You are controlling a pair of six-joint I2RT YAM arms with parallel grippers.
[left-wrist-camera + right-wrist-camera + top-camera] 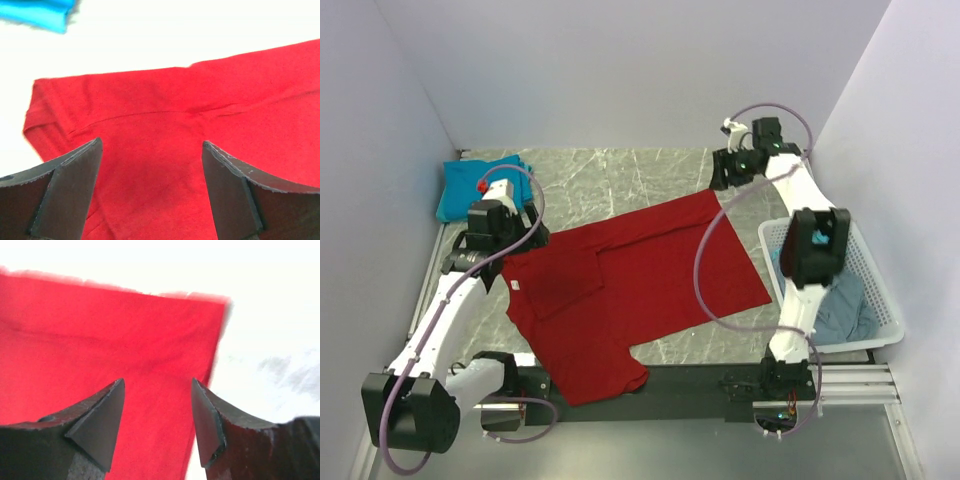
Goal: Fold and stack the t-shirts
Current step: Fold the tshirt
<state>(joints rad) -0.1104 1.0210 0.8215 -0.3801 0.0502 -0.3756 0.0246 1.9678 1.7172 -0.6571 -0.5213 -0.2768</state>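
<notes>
A bright red t-shirt (640, 285) lies spread on the table, one sleeve folded in over its body. My left gripper (480, 255) is open and empty above the shirt's far left shoulder; the red cloth (165, 125) fills its wrist view. My right gripper (725, 170) is open and empty above the shirt's far right corner; the cloth's edge (125, 355) lies under its jaws. A folded teal t-shirt (470, 185) sits at the back left, also seen in the left wrist view (40, 12). A grey-blue t-shirt (845, 305) lies in the basket.
A white lattice basket (885, 315) stands at the right edge beside the right arm. Grey walls close in the table on the left, back and right. A black strip runs along the near edge between the arm bases.
</notes>
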